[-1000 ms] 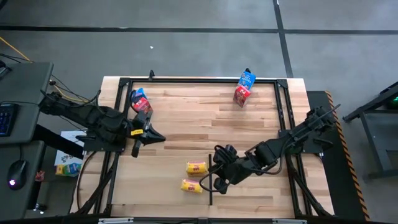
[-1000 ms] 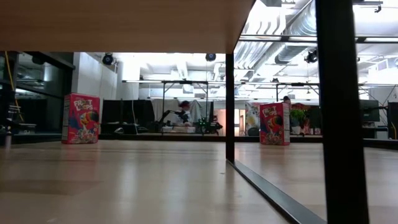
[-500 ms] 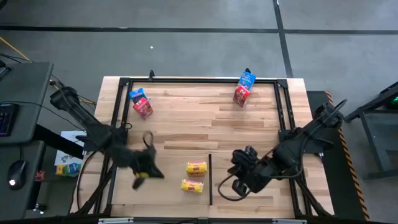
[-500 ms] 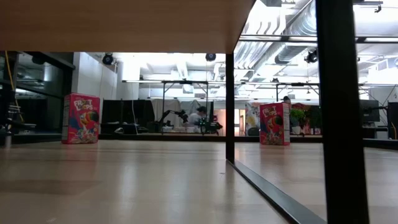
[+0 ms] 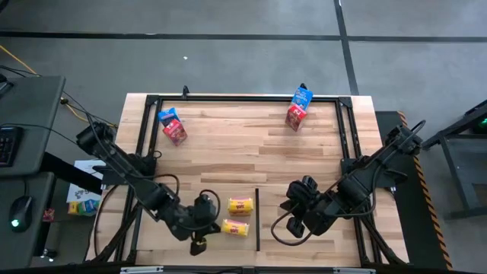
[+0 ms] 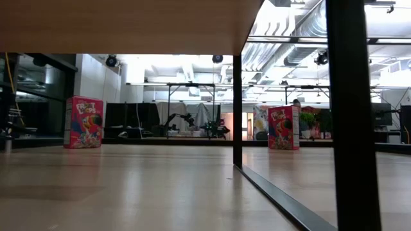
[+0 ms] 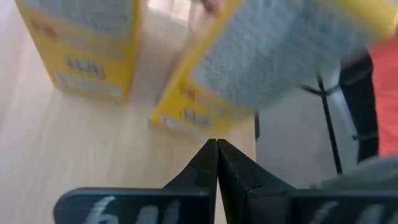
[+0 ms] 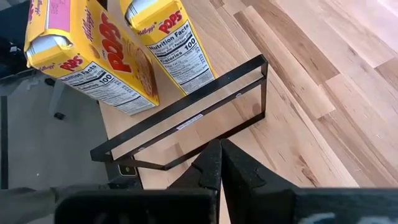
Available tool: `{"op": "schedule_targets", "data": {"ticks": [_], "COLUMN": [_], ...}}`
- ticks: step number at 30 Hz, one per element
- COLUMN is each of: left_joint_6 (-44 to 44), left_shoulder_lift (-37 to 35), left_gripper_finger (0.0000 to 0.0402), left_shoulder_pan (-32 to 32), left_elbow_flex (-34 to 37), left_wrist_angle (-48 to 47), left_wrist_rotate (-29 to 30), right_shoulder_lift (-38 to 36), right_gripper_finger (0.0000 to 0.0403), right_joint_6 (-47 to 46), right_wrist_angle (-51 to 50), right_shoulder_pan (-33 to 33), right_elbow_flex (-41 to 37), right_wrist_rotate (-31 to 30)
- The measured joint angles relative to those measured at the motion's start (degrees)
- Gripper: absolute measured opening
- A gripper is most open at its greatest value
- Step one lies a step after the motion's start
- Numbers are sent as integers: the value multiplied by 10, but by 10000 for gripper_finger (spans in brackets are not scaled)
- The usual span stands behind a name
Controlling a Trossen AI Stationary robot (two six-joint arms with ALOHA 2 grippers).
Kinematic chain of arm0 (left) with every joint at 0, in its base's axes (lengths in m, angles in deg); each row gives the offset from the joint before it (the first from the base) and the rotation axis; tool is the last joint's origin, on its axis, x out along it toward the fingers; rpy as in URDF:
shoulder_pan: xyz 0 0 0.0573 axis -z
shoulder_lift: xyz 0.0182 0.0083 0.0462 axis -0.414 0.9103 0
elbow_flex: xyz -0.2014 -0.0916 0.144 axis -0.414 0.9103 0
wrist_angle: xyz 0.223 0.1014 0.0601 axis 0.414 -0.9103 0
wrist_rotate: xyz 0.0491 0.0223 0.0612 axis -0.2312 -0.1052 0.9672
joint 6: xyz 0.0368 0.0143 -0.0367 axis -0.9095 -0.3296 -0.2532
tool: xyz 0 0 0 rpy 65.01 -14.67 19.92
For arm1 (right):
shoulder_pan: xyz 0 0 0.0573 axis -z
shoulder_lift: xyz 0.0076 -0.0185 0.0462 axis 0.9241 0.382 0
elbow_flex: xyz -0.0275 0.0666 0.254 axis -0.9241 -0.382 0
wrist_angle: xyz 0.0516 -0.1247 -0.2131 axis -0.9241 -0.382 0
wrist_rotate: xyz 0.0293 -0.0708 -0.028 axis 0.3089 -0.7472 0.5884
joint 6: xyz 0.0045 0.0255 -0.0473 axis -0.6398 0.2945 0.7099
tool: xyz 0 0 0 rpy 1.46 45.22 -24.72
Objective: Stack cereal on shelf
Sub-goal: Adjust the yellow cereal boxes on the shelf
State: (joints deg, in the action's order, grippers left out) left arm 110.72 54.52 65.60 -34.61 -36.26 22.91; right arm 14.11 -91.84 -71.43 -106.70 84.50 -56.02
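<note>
left claw [image 5: 199,245] clenched empty beside the near yellow cereal cartons [image 5: 235,227]

right claw [image 5: 293,227] is clenched too, nothing held; the left fingers should be spread before a carton is squarely straddled on the worktop [image 5: 228,144].

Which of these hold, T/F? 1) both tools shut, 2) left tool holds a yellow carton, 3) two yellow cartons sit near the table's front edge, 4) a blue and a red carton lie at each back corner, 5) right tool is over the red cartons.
1) True: the left tool and right tool are both shut.
2) False: it holds nothing; the yellow cartons lie just beside it.
3) True.
4) True: blue carton with red carton, and blue with red.
5) False: it is near the front, by the black divider.
</note>
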Motion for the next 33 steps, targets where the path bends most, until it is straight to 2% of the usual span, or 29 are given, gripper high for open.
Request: {"op": "schedule_targets", "data": {"ticks": [4, 19, 26, 33], "left_joint_6": [0, -12, -25, -29], "left_shoulder_lift": [1, 36, 36, 17], "left_gripper_finger": [0, 0, 0, 0], "left_shoulder_pan": [0, -10, -13, -18], "left_elbow_flex": [-4, -4, -4, -4], "left_wrist_angle": [-8, 23, 55, 27], "left_wrist_rotate": [17, -2, 1, -20], "right_shoulder_lift": [0, 0, 0, 0], "right_gripper_finger": [0, 0, 0, 0], "right_joint_6": [0, 9, 9, 8], "right_wrist_angle": [-1, 0, 2, 2], "right_shoulder_pan": [-3, -3, -3, -3], "right_elbow_flex": [0, 0, 0, 0], "right_wrist_rotate": [2, -7, -15, -11]}}
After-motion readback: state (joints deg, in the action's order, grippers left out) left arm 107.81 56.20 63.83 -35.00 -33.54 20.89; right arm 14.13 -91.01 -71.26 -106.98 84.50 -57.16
